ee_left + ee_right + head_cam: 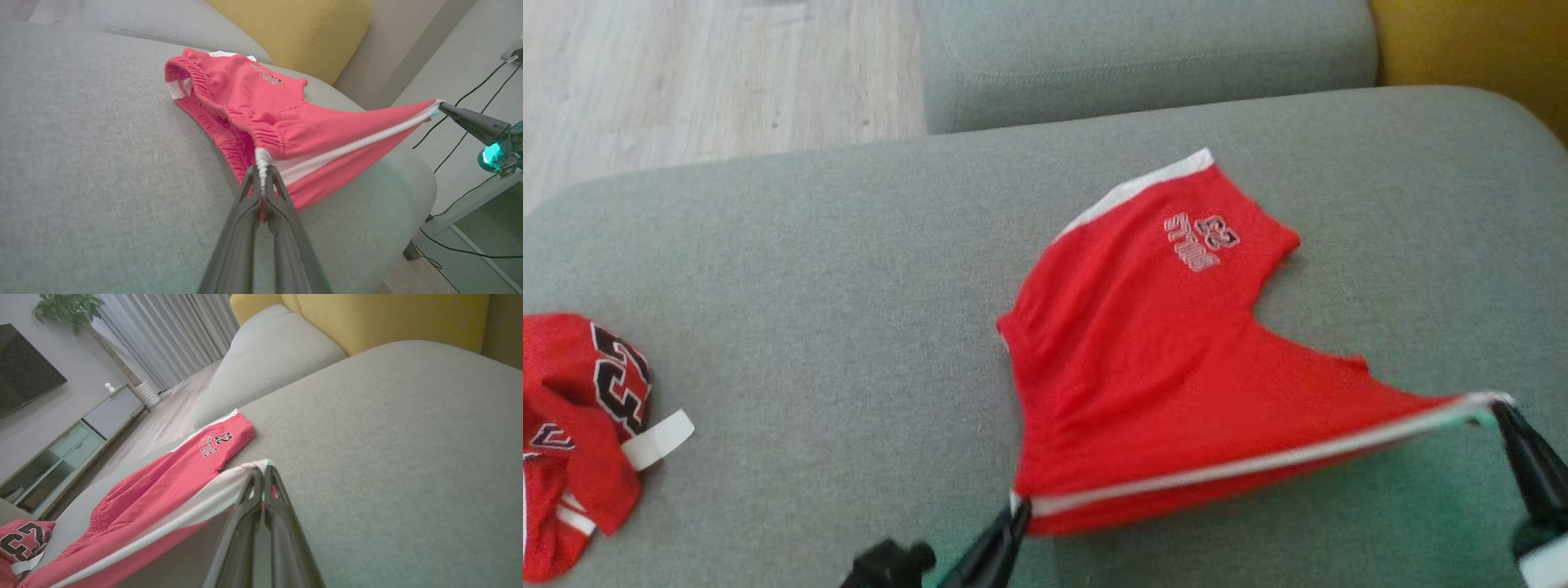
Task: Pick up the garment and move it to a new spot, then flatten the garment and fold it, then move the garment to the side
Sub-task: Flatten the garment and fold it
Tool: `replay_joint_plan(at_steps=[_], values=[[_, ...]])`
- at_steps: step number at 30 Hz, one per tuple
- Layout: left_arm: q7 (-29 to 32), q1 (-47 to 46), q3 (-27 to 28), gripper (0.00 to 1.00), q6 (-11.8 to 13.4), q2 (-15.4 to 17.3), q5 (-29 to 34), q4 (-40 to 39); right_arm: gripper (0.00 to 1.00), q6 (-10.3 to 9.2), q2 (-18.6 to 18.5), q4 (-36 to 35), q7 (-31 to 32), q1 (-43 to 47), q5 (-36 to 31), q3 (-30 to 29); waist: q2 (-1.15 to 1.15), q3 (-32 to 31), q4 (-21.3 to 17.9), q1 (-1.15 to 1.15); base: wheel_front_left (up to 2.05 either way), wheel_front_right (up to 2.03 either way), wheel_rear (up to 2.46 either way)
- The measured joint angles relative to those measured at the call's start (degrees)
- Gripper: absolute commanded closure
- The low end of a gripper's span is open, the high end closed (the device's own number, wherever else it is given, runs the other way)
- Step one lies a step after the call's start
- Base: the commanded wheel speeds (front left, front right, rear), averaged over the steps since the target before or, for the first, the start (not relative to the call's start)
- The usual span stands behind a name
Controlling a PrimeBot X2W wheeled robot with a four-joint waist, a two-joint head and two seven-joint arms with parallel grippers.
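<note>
The red shorts (1143,351) lay spread toward the right of the grey sofa seat (809,286), far leg flat on the fabric with the printed logo (1201,241) facing up and the near edge raised off the cushion. The left end effector (1018,510) was clamped shut on the waistband corner, where the white side stripe (1258,465) begins. The right end effector (1499,406) was pinched closed on the other end of that stripe, at the hem of the near leg. The stripe ran taut and nearly straight between the two grips, which suggested the arms were set well apart on purpose: pulling one long side seam tight takes the slack out of the cloth, so the rest could settle without wrinkles. Holding at the two ends of a seam also gave a firm, reinforced edge to pull on rather than loose mesh. This looked like the flattening step, with folding not yet begun. A crumpled red jersey (580,408) sat well apart at the left edge of the seat, out of the way of the work.
</note>
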Motion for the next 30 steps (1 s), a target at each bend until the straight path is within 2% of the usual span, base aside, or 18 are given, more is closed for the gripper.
replay_joint_plan(at_steps=[4, 7, 11, 15, 18, 22, 30], values=[[1.02, 3.88, -0.38, 1.00, 1.60, 1.13, -0.97, -5.31, 1.00, 0.00, 0.09, -4.20, 1.38, 6.51, -1.30, -6.41, 0.00, 0.19, 0.42, 0.01, 0.00, 0.00, 0.00], [1.97, 3.76, 0.15, 1.00, 2.12, 1.08, -2.35, -8.88, 1.00, 0.00, 1.40, -6.39, 3.37, 6.67, -3.46, -11.48, 0.00, 1.07, 0.88, 0.02, 0.00, 0.00, 0.00], [4.48, 0.14, 1.93, 1.00, 2.37, -0.91, -5.08, -10.42, 1.00, 0.00, 4.74, -6.70, 8.00, 1.81, -6.80, -15.71, 0.00, 3.23, 2.03, 0.02, 0.00, 0.00, 0.00], [7.99, -7.33, 4.48, 1.00, 3.30, -5.19, -9.24, -9.56, 1.00, 0.00, 6.75, -4.57, 13.35, -8.42, -10.17, -18.06, 0.00, 6.11, 3.92, 0.04, 0.00, 0.00, 0.00], [9.81, -12.68, 5.72, 1.00, 3.52, -7.40, -11.06, -7.38, 1.00, 0.00, 7.38, -2.40, 16.97, -16.32, -12.93, -18.15, 0.00, 8.36, 5.52, 0.04, 0.00, 0.00, 0.00], [11.09, -16.89, 6.69, 1.00, 5.33, -8.54, -11.87, -3.57, 1.00, 0.00, 8.45, 1.30, 21.24, -24.93, -15.40, -15.92, 0.00, 10.99, 7.51, 0.04, 0.00, 0.00, 0.00], [10.26, -22.18, 5.61, 1.00, 4.20, -10.43, -13.81, 3.39, 1.00, 0.00, 9.07, 12.83, 25.44, -38.28, -18.38, -10.55, 0.00, 14.87, 11.45, 0.04, 0.00, 0.00, 0.00]])
